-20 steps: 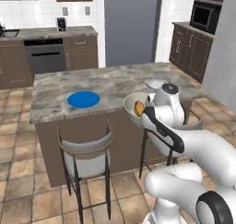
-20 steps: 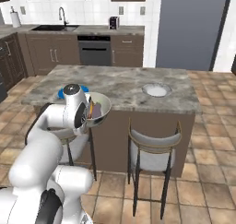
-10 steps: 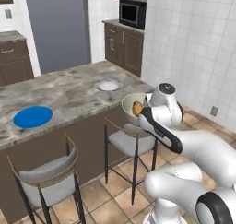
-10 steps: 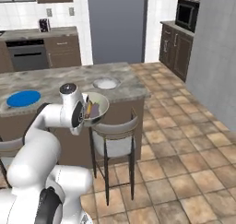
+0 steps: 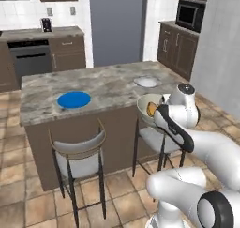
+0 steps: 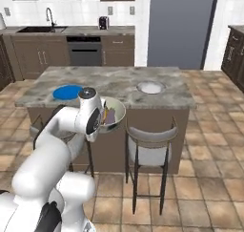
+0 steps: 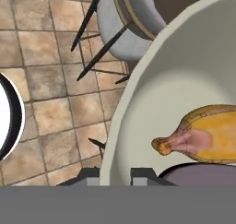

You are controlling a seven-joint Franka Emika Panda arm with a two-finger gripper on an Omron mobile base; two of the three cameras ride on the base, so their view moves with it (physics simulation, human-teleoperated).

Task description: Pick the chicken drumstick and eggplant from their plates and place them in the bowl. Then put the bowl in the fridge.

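The whole scene has swung since a moment ago, which is the base turning, not the things moving; the tall dark slate-blue fridge now stands straight ahead beyond the grey-brown stone-topped island, where half a second back it sat off toward the left; the deep round pale grey-green glossy bowl rides with the arm as before, off the counter at the island's near right edge, above the right-hand of two grey-seated metal stools. I judge the filling done and the carry to the fridge under way, its doors not yet opened.

The two-finger gripper is pressed together on the bowl's near rim, pinching it between its dark fingertips; the bowl tilts a little toward the arm. Inside lies the golden orange-brown chicken drumstick, its narrow, darker pinkish end pointing left in the hand view; under it shows the dull purple curve of the eggplant, also seen as a purple strip in the right base view.

On the island remain the flat round bright blue plate, left, and a pale white plate, far right; both bare.
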